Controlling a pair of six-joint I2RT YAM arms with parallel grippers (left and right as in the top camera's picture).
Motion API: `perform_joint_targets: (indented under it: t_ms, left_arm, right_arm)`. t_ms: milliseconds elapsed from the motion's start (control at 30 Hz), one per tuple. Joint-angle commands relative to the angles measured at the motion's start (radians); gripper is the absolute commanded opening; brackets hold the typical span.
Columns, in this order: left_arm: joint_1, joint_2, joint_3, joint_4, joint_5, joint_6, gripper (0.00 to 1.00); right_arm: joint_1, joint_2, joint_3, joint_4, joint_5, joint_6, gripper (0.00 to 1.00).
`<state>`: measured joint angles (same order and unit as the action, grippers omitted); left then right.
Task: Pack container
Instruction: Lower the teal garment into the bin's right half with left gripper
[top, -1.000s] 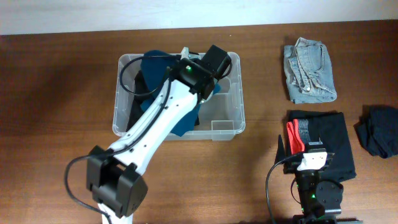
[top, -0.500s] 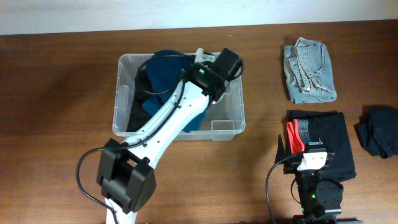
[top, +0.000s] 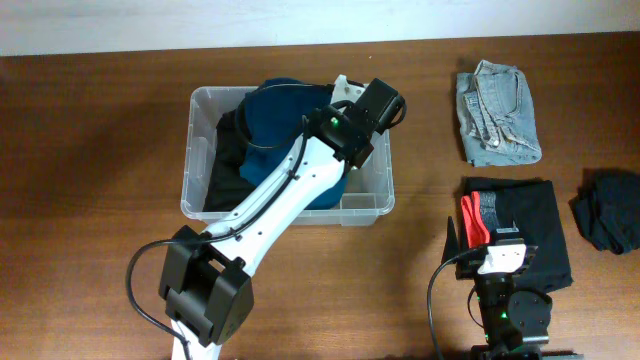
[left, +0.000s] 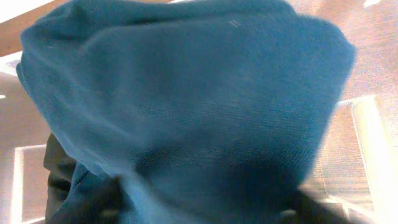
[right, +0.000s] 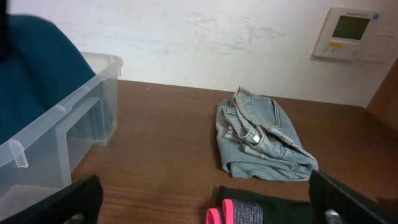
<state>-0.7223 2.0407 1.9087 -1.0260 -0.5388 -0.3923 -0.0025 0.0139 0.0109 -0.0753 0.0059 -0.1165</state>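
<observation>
One container (top: 197, 160) of clear, slightly cloudy plastic, rectangular with rounded corners and a moulded lip, sits left of centre on the dark brown wood-grain worktop (top: 90, 150). Two garments lie in it: a teal-blue fine-ribbed knit (left: 186, 93), bunched into a soft mound, and a black cloth (top: 222, 165) along the left side. The left end effector (left: 208, 202) hangs over the container's far right corner; its dark fingers show blurred at the lower edges of the wrist view, spread well apart, with the blue knit filling the space ahead of them, and whether the cloth touches them cannot be told. The right end effector (right: 208, 202) sits low at the near edge with its jaws spread wide and nothing between them. Three more garments lie right of the container: folded pale blue denim (top: 497, 113), a flat-folded black piece with a red and pink band (top: 520, 235), and a crumpled dark bundle (top: 610, 210). A beige wall panel (right: 351, 31) carries a small screen, with its writing too small to read.
</observation>
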Motion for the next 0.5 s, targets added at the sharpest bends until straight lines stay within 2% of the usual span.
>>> perform_joint_targets:
  t_ms: [0,67,467]
  left_arm:
    - [0.002,0.003,0.018,0.005,0.001,0.005,0.93]
    - [0.002,0.003,0.019,0.018,0.001,0.026,0.99]
    - [0.003,-0.044,0.211,0.018,-0.071,0.094,0.99]
  right_arm:
    - [-0.006,-0.01,-0.005,-0.006,0.005,-0.003,0.98]
    - [-0.006,-0.01,-0.005,-0.006,0.005,-0.003,0.98]
    - [-0.006,-0.01,-0.005,-0.006,0.005,-0.003,0.98]
